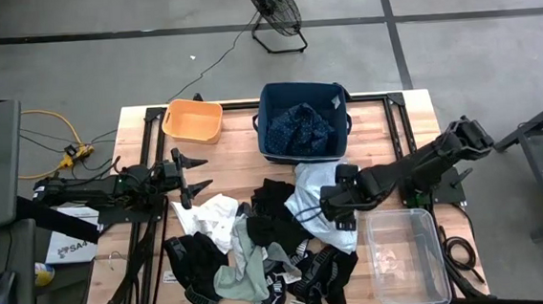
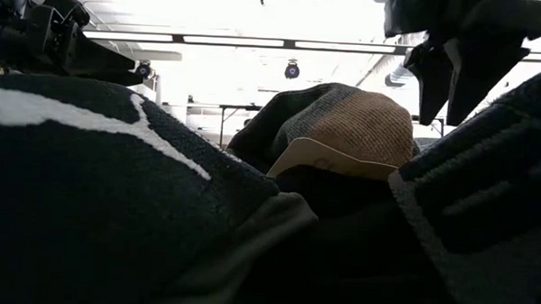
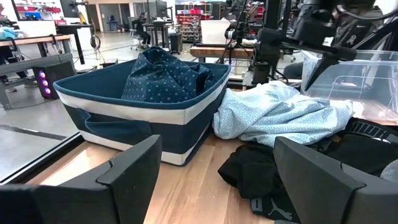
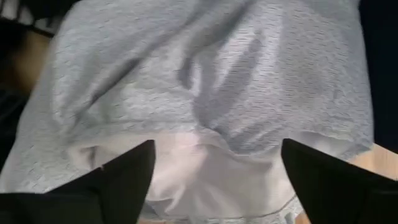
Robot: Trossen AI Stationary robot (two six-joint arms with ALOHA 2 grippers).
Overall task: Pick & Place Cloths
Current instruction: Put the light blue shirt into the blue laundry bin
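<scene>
The pale blue-white shirt (image 1: 304, 183) lies crumpled at the right of the cloth pile and fills the right wrist view (image 4: 205, 81). My right gripper (image 1: 336, 213) (image 4: 217, 155) is open close above it, fingers pointing down, one on each side of a fold. The dark-blue patterned shirt (image 1: 300, 126) (image 3: 165, 78) lies inside the navy bin (image 1: 268, 123). Black pieces (image 1: 276, 219), a grey-green cloth (image 1: 237, 274) and a white piece (image 1: 211, 216) lie heaped on the table's middle and near part. My left gripper (image 1: 196, 174) (image 3: 217, 155) is open, held level at the pile's left.
An orange tub (image 1: 193, 119) stands at the far left, and a clear plastic box (image 1: 408, 257) at the near right. The navy bin (image 3: 124, 118) stands at the far middle. Dark cloths (image 2: 116, 192) block the low view. People and benches show in the room beyond.
</scene>
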